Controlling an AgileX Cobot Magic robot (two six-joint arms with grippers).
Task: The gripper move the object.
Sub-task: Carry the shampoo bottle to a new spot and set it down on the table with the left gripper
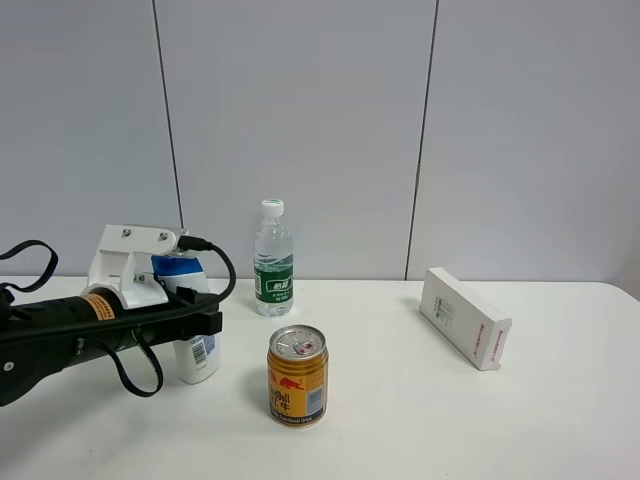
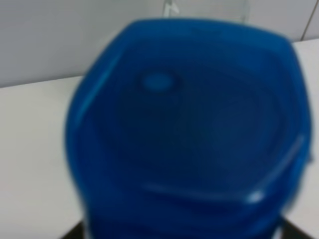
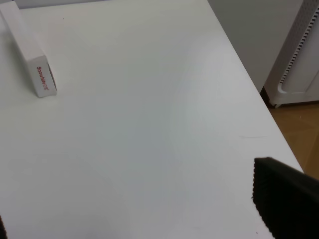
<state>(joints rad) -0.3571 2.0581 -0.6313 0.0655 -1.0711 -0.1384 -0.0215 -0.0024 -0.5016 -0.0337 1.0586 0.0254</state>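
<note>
The white shampoo bottle with a blue cap stands on the white table at the left. My left gripper, black under a white bracket, reaches in from the left, and its jaws sit on either side of the bottle's upper body, closed against it. In the left wrist view the blurred blue cap fills the picture, with the jaw tips just showing at the lower corners. My right gripper is open and empty over bare table, one black finger in view; it is out of the exterior view.
A clear water bottle with a green label stands behind the shampoo bottle. A gold drink can stands in front and to its right. A white box lies at the right, also in the right wrist view. The table's right edge borders a white perforated unit.
</note>
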